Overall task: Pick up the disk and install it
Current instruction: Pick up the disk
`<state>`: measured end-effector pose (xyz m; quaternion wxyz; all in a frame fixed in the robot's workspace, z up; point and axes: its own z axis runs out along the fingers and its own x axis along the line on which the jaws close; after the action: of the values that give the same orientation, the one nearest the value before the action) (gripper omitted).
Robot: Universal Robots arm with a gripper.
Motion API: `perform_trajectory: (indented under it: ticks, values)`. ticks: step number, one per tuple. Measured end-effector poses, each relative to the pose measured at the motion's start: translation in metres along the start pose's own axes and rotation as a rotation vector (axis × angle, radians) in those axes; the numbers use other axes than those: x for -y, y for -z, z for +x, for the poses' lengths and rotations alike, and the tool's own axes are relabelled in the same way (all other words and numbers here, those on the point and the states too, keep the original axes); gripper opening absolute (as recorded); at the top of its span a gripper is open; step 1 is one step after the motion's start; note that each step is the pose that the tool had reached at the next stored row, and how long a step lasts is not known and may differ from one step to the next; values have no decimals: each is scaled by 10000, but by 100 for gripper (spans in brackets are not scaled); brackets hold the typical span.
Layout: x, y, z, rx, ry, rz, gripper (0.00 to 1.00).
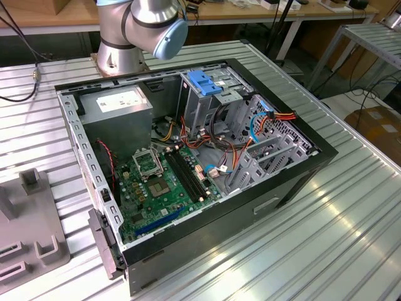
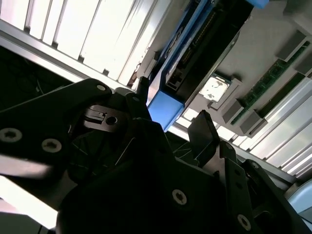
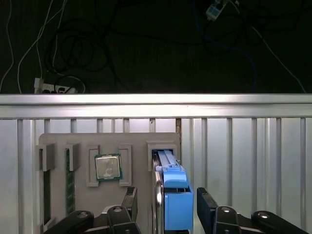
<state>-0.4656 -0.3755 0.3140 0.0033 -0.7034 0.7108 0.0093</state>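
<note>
In both wrist views the disk (image 3: pixel 171 195) (image 2: pixel 195 53), a grey body in a light-blue carrier, stands on edge in a slot of a grey holder tray (image 3: pixel 139 141). My gripper (image 3: pixel 169 207) (image 2: pixel 173 114) is open and straddles the disk's near end. One black finger (image 3: pixel 130 201) is a little clear of one side. The other finger (image 3: pixel 206 204) sits close to the blue carrier. In the exterior view the open computer case (image 1: pixel 326 157) lies on the slatted metal table, and its drive cage carries a blue latch (image 1: pixel 203 81).
The holder tray also holds a processor chip (image 3: pixel 107 167) and memory sticks (image 3: pixel 69 185). It lies near the table's edge rail (image 3: pixel 156 105), with dark floor and cables beyond. The arm's base (image 1: pixel 122 44) stands behind the case. A grey fixture block (image 1: pixel 31 238) lies at the exterior view's lower left.
</note>
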Motion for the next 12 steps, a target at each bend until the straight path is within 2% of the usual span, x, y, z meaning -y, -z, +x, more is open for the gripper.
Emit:
perform_trajectory:
  ticks: [2,3,4,6,7,12]
  values:
    - [-2,-31,0,0,0,0,60]
    - [-2,-49,0,1,-1,-2,58]
    - [-2,-63,0,3,-1,-2,52]
    - [-2,-91,1,5,-1,-2,52]
    - [-2,-117,2,5,-1,-3,45]
    - [-9,-153,2,10,-1,-5,45]
